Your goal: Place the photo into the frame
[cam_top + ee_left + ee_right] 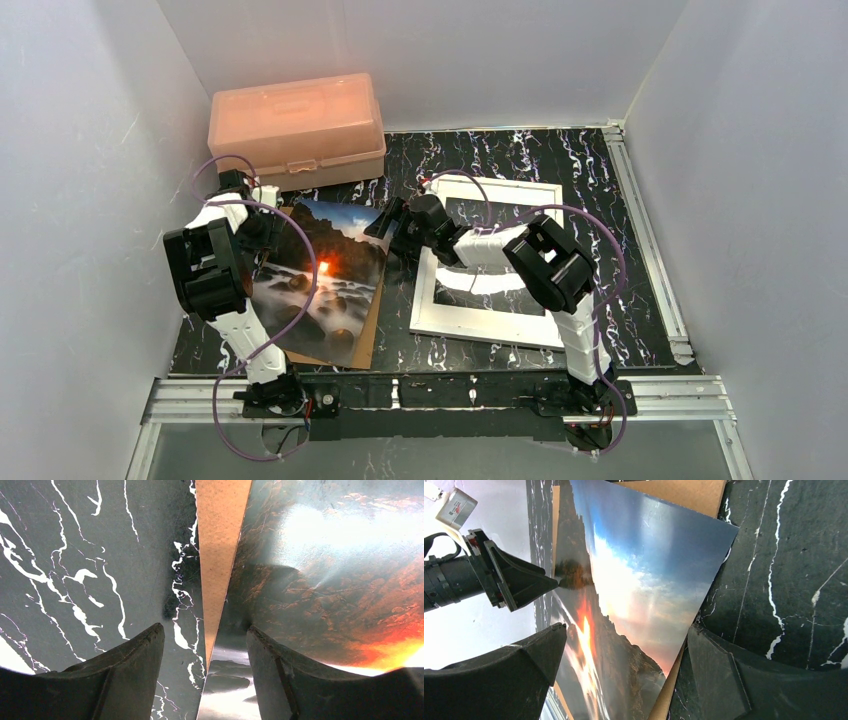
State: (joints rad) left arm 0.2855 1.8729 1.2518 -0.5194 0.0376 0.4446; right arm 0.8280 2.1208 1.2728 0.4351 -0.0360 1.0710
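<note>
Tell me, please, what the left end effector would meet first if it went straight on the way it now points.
Probably the edge of the photo, where it lies on the brown backing board: the left end effector, open, straddles that edge above the table. Depth is unclear.

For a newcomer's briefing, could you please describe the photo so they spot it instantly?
Find the salmon-pink box at the back left. Just in front is the photo, a glossy sunset seascape; the brown cardboard under it is plain.

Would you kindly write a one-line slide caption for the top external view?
The open left gripper and open right gripper flank the photo on its cardboard backing, beside the white frame.
</note>
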